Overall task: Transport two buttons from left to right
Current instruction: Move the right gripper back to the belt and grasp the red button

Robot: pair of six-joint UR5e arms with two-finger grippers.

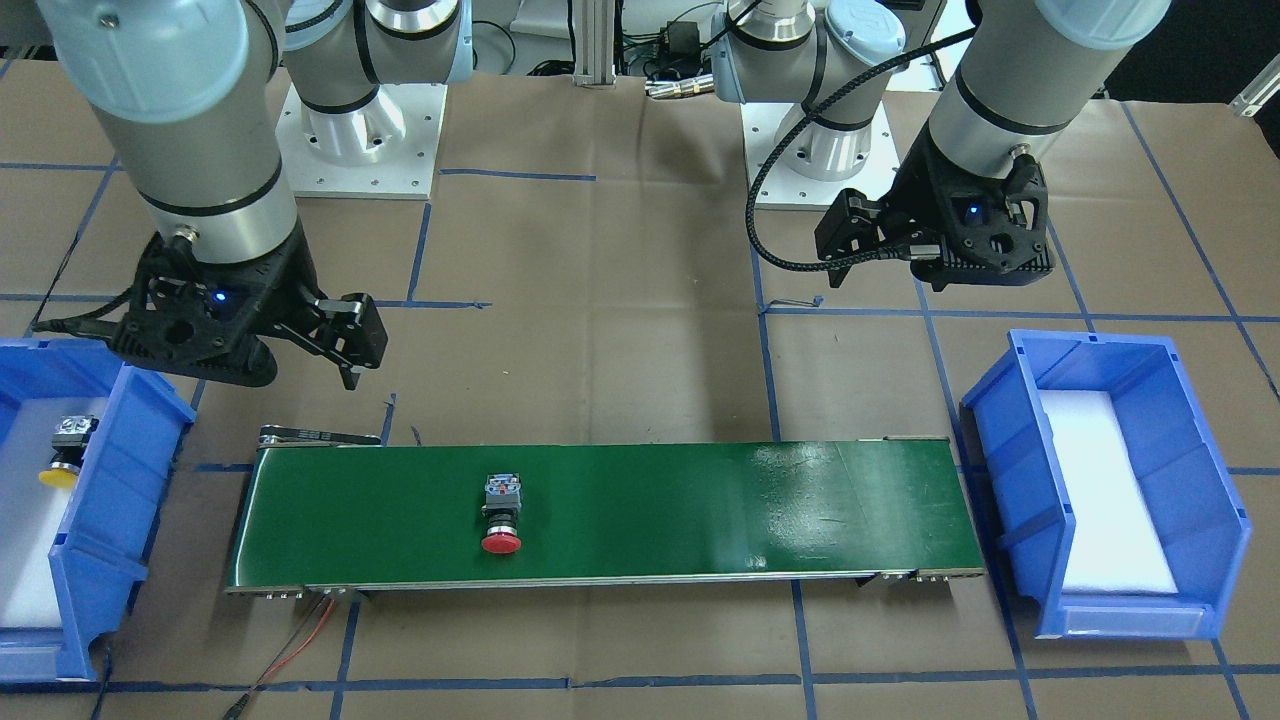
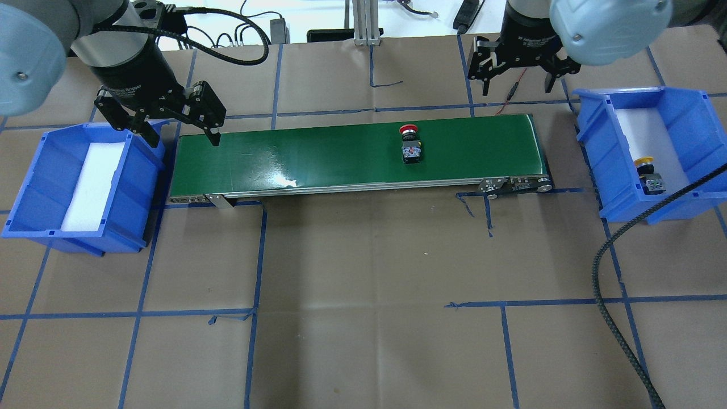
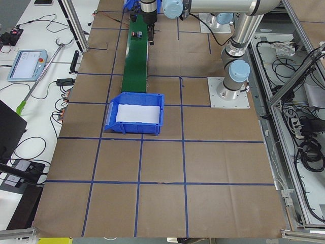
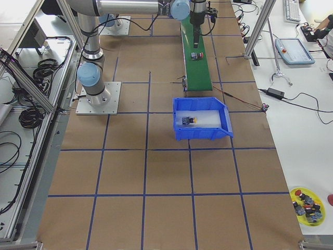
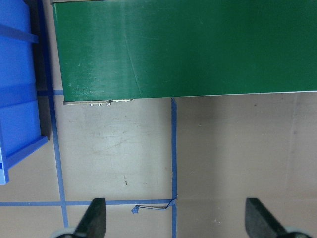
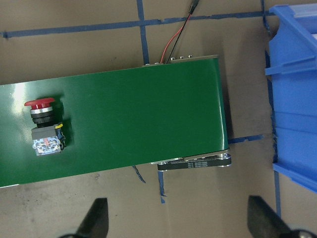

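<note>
The green conveyor belt (image 2: 341,159) runs toward the right bin (image 2: 681,207); the left gripper (image 2: 184,136) and right gripper (image 2: 518,85) both hover with fingers spread, holding nothing. The red button (image 2: 410,145) lies on the belt right of middle; the yellow button (image 2: 647,170) sits in the right bin, so this looks half done. Next, the right gripper must descend, straddle the red button's body and close.

Brown paper-covered table (image 2: 363,255) gridded with blue tape (image 2: 113,314); white bench (image 4: 304,156) alongside, aluminium frame post (image 4: 259,26)

Robot lab: taped table (image 2: 363,255), conveyor belt (image 2: 318,156)
</note>
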